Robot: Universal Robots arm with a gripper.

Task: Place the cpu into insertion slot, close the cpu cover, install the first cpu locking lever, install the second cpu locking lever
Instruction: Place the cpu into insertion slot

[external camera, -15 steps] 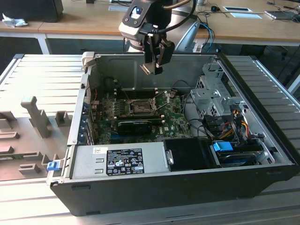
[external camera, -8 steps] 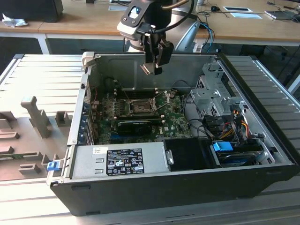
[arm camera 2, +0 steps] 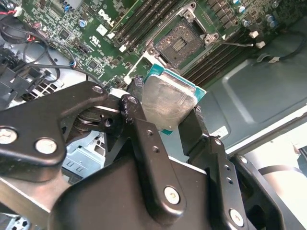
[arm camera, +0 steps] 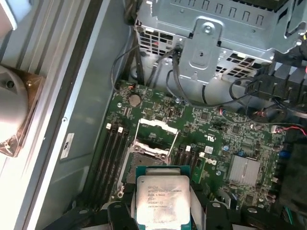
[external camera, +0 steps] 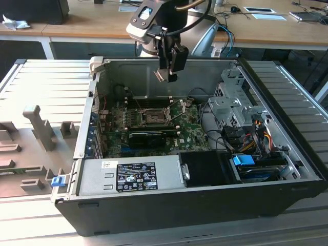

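Clamped between the jaws: the cpu point(arm camera 2: 168, 103), with the jaws narrowed to the chip's width and one black finger point(arm camera 2: 144, 139) on each of two opposite edges. Silver lid on a teal-green board, plain in both wrist views point(arm camera: 162, 199). In the exterior view, a small pale square point(external camera: 160, 76) at the tips of the jaws. Hanging in the air, touching nothing but the jaws.

Below the jaws and well apart from them, inside the open computer case point(external camera: 169, 210): the green motherboard point(arm camera: 225, 129). On it, almost straight beneath the jaws, the insertion slot point(arm camera 2: 183, 43), bare and dark, with no chip in it. Over the slot, the cpu cover point(arm camera: 157, 123), swung up and open. Beside the slot, a thin wire locking lever point(external camera: 177, 107), raised.

Flanking the slot, rows of black memory slots point(arm camera: 112, 158). Farther from the jaws, a long black card point(external camera: 148, 136), a grey power supply point(external camera: 128, 177) and a metal drive cage point(arm camera: 211, 43). Under the case, a grey ribbed bench point(external camera: 46, 82).
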